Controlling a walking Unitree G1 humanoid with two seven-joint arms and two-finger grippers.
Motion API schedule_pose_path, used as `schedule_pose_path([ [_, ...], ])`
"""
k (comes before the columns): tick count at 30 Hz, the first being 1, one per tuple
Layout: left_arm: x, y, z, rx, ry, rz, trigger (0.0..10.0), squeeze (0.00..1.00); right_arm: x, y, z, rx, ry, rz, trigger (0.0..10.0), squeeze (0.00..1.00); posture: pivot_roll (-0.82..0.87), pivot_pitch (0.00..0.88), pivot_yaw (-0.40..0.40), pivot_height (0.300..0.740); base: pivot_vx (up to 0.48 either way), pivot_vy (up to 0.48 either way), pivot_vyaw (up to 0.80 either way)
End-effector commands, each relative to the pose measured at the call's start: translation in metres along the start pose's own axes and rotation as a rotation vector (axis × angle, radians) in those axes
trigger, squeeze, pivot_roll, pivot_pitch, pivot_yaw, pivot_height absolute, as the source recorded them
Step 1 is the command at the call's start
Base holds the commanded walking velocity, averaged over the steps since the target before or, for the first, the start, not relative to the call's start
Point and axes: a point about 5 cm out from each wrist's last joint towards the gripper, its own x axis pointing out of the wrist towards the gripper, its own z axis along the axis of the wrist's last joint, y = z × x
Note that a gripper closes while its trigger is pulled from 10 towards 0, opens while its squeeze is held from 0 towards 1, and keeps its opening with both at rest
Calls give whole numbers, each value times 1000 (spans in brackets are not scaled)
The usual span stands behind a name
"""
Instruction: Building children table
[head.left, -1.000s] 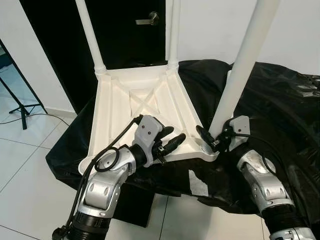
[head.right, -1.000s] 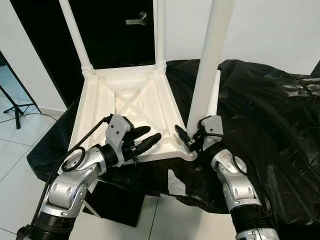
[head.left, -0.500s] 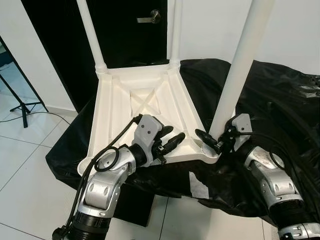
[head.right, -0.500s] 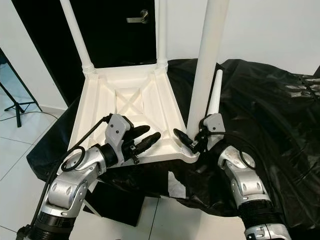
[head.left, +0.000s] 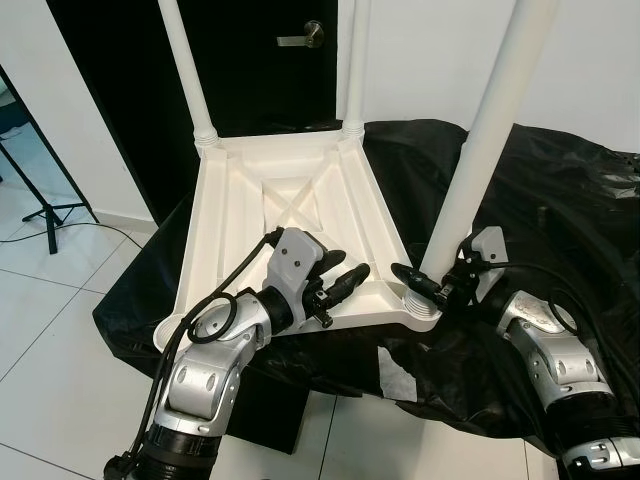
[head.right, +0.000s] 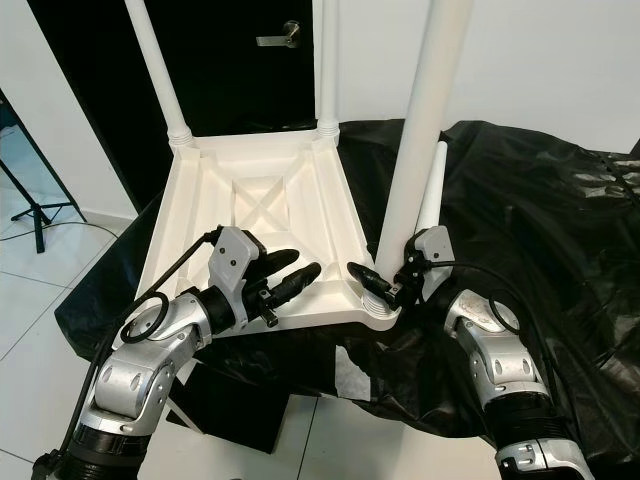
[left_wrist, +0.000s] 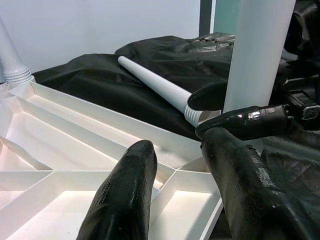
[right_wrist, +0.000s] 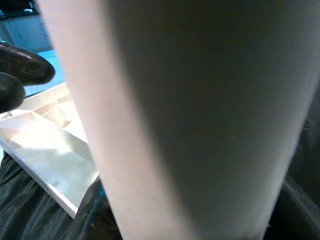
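My right gripper (head.left: 428, 285) has slid round the base of the near-right leg (head.left: 490, 120); wrist now further right. Leg leans as before in its corner socket of the upturned table top (head.left: 290, 215). A loose leg (head.right: 432, 190) on the black sheet is still in sight behind it.

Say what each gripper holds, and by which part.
The right gripper clamps the near table leg at its base, just above the tabletop corner socket. The left gripper holds nothing; its fingers rest open over the tabletop's near edge.
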Motion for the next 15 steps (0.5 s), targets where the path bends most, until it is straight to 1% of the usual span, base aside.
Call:
schedule_pose_path([
  [1, -2, 4, 0, -5, 1, 76, 10000, 0, -9, 13, -45, 158, 174, 23, 10000, 0, 58, 0, 11, 740, 0, 0, 0],
  [5, -2, 4, 1, -3, 0, 75, 10000, 0, -9, 14, -46, 160, 179, 29, 10000, 0, 55, 0, 13, 740, 0, 0, 0],
  [8, -2, 5, 1, 0, 0, 73, 10000, 0, -8, 14, -46, 135, 184, 39, 10000, 0, 54, 0, 14, 740, 0, 0, 0],
  [11, -2, 5, 2, 0, -1, 72, 10000, 0, -8, 14, -46, 146, 175, 39, 10000, 0, 53, 0, 18, 740, 0, 0, 0],
  [12, -1, 5, 2, 0, -1, 71, 10000, 0, -9, 12, -47, 191, 160, 23, 10000, 0, 55, 0, 16, 740, 0, 0, 0],
  [13, -1, 5, 2, 0, -1, 71, 10000, 0, -9, 12, -47, 191, 160, 23, 10000, 0, 55, 0, 16, 740, 0, 0, 0],
  [15, -2, 5, 2, 2, -1, 70, 10000, 0, -10, 11, -49, 251, 140, 7, 10000, 0, 57, 0, 16, 740, 0, 0, 0],
])
